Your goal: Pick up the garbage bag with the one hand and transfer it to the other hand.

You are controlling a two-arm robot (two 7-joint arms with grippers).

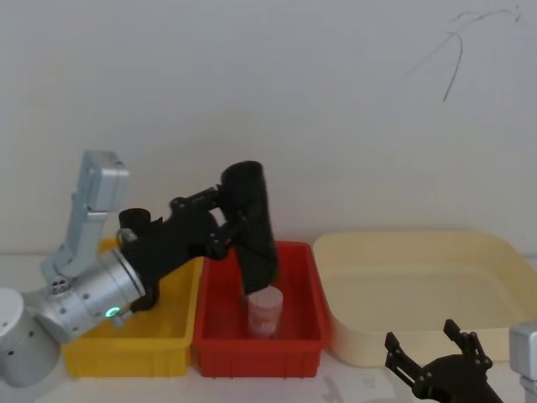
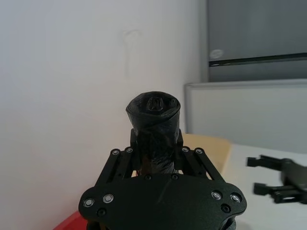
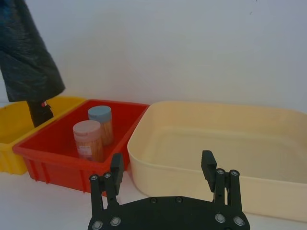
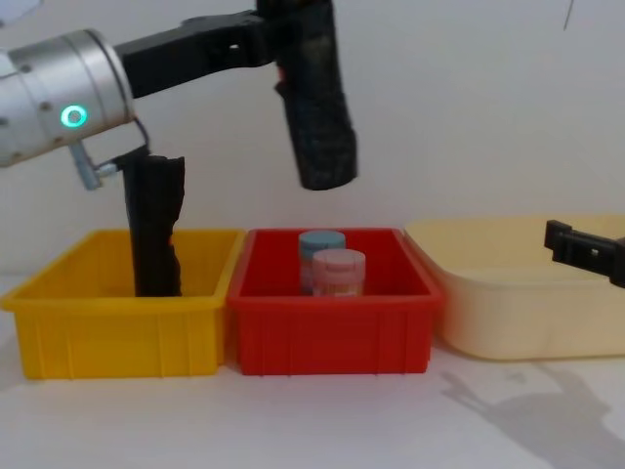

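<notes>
Garbage bag is up in my left gripper, hanging tilted above the red bin.
The left jaws are clamped on its upper part. My right gripper sits low at the near right, spread and empty, well apart. My worry is that most of the roll hangs free below the clasp, so a swing on the way across could work it loose and drop it onto the jars. The left wrist view gives me the rolled end poking past the fingers. The chest view gives the free length, plus the slimmer roll standing in the yellow bin.
</notes>
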